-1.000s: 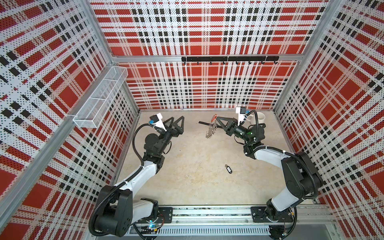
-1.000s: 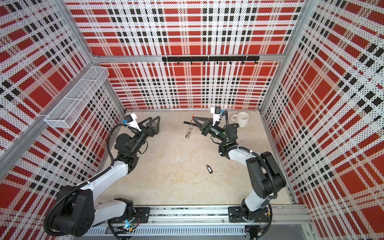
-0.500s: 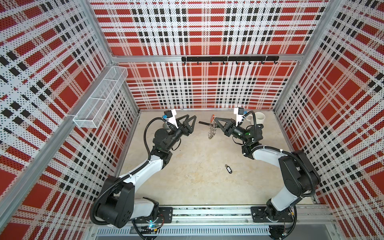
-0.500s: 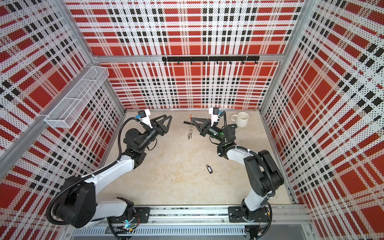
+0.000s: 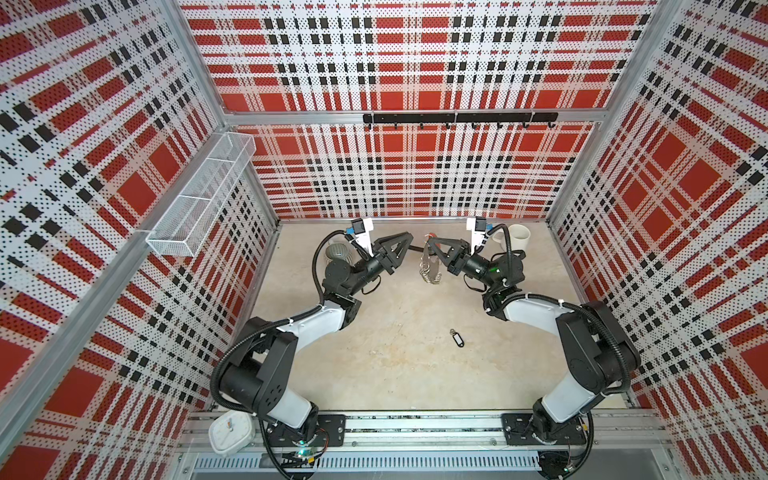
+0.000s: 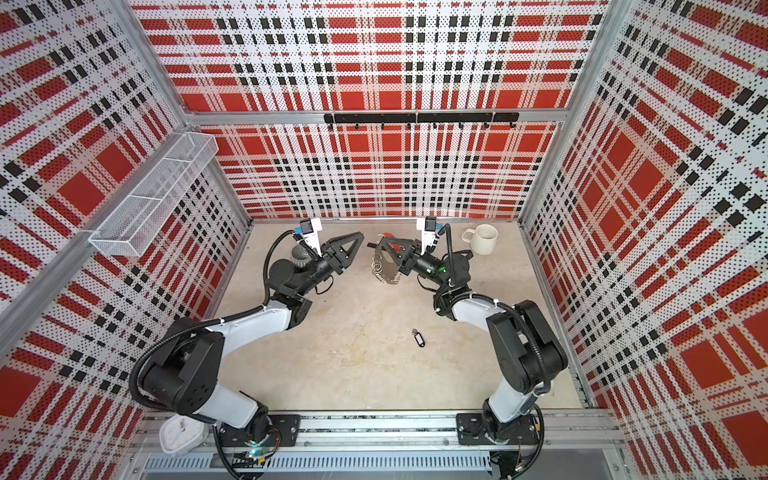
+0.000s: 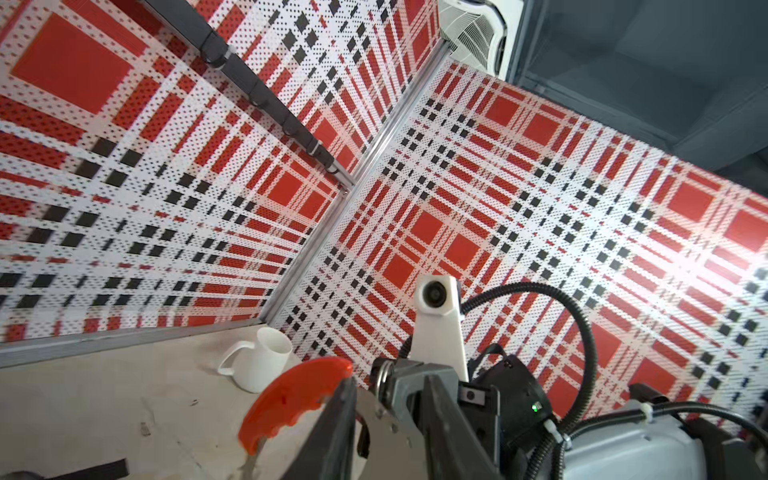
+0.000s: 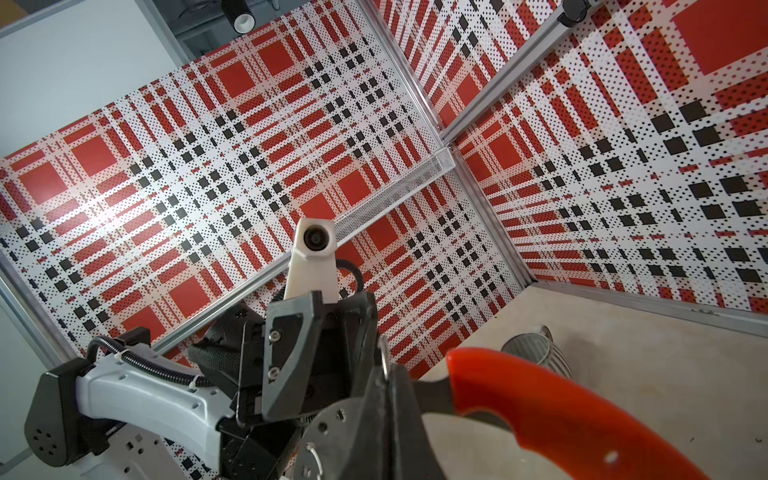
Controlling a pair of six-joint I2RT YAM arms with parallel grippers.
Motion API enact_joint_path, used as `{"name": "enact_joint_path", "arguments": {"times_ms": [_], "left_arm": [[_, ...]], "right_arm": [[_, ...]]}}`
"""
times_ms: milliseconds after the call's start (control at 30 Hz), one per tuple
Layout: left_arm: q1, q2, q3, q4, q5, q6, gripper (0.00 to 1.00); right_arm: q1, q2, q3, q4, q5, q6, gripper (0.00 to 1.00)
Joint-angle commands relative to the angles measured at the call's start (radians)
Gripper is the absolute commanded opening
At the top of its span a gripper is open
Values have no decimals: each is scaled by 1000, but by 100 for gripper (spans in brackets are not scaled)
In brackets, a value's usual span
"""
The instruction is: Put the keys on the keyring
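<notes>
- Near the middle of the counter [image 5: 374,374], a little to the right, the black key tag [image 5: 457,337] lies flat with its small silver ring, well apart from both arms.
- Farther back, the right jaws are clamped tight on the upper part of the grey keyring [image 5: 430,266], holding it off the counter with its red bar at the top and its silver rings dangling.
- Just left of it, the left jaws stand partly open and point at the keyring; whether they touch it cannot be told.
- Farthest, on the right, a white mug [image 5: 517,243] stands upright beside the back wall.
</notes>
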Motion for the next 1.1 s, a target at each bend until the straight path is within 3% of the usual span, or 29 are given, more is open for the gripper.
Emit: {"name": "enact_joint_path", "arguments": {"times_ms": [0, 400, 1067], "left_arm": [[1, 25, 10, 140, 60, -85, 32], [-11, 82, 51, 148, 77, -130, 25], [-21, 105, 64, 115, 56, -115, 28]], "right_arm": [[15, -25, 3, 72, 11, 10, 0], [30, -16, 32, 70, 4, 21, 0], [43, 7, 78, 46, -8, 15, 0]]}}
